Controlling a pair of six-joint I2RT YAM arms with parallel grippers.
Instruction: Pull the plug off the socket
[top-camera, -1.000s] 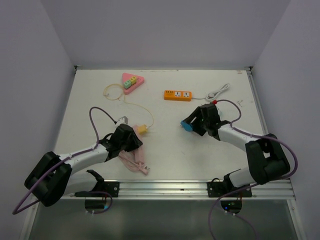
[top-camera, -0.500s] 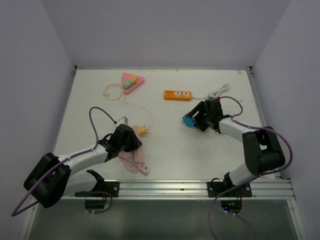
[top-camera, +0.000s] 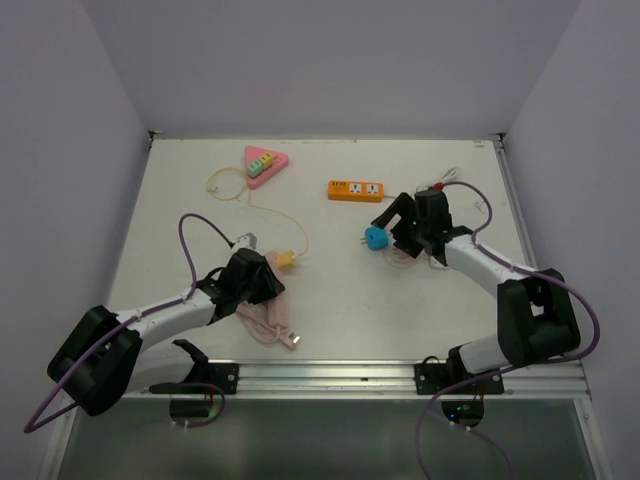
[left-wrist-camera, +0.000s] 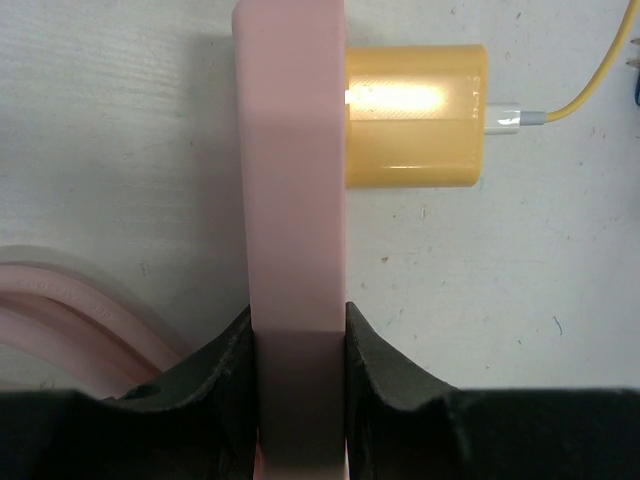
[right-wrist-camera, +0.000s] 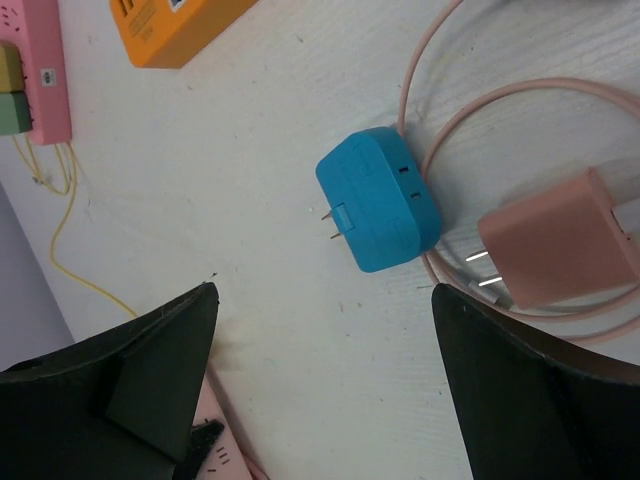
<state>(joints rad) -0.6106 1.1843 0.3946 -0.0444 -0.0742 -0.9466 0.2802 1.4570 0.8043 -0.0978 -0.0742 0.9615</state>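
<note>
My left gripper (left-wrist-camera: 297, 320) is shut on a flat pink socket (left-wrist-camera: 290, 150) standing on edge on the table. A yellow plug (left-wrist-camera: 415, 115) sits in the socket's right face, and its yellow cable (left-wrist-camera: 590, 90) runs off to the right. In the top view the left gripper (top-camera: 262, 275) is left of centre, with the yellow plug (top-camera: 285, 261) just beyond it. My right gripper (right-wrist-camera: 322, 295) is open and empty above a blue adapter (right-wrist-camera: 380, 200) lying on the table. The top view also shows the right gripper (top-camera: 400, 228) and the blue adapter (top-camera: 376, 239).
A pink charger plug (right-wrist-camera: 555, 250) with a looped pink cable lies beside the blue adapter. An orange power strip (top-camera: 357, 189) with a white cord (top-camera: 435, 183) and a pink triangular socket (top-camera: 263, 165) lie at the back. A pink cable bundle (top-camera: 272, 325) lies near the left arm.
My right gripper has moved back and right, opened and let go of the blue adapter, which now lies on the table. The left arm has not moved.
</note>
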